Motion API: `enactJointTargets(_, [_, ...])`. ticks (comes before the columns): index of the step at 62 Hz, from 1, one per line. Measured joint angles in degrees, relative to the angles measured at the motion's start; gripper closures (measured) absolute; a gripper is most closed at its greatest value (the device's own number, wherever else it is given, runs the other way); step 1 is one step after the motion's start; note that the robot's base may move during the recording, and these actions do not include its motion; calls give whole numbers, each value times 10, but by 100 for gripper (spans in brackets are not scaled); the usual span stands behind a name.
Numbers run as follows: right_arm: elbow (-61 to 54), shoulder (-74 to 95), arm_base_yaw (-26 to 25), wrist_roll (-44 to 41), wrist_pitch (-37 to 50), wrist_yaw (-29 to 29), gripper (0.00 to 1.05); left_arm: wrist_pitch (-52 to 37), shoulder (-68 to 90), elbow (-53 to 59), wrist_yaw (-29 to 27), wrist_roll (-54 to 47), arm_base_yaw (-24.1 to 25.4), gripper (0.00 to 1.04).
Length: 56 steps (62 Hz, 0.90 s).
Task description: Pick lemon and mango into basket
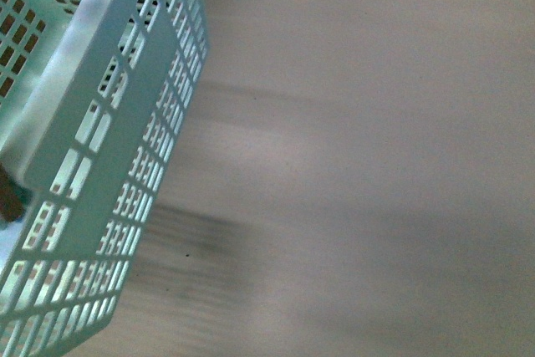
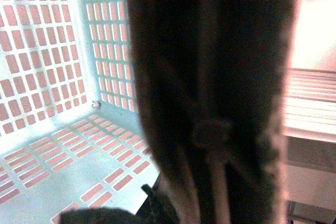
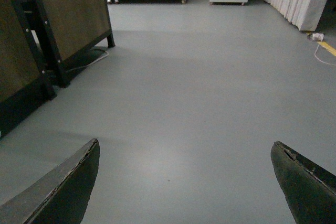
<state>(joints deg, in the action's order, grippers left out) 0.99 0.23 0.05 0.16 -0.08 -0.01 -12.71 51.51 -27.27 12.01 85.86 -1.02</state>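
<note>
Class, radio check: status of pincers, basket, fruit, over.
Right pincer open, empty. Left pincer unclear behind dark blur. Basket in view, no lemon or mango seen.

The front camera sat tilted, very close against the basket's [image 1: 109,165] slotted side, with a blurred pale surface beyond. The left wrist camera looked into the same basket from close range. The right wrist camera faced out low over grey floor [image 3: 199,87].

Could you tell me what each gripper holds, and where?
Right gripper: nothing, fingers open. Left gripper: cannot be told; the brown handle of the basket fills its view.
</note>
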Motion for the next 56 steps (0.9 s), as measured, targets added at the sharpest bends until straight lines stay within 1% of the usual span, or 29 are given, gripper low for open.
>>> enactJointTargets(56, [0,0,0,0,0,0,9,3,0,0,0,3,0,100])
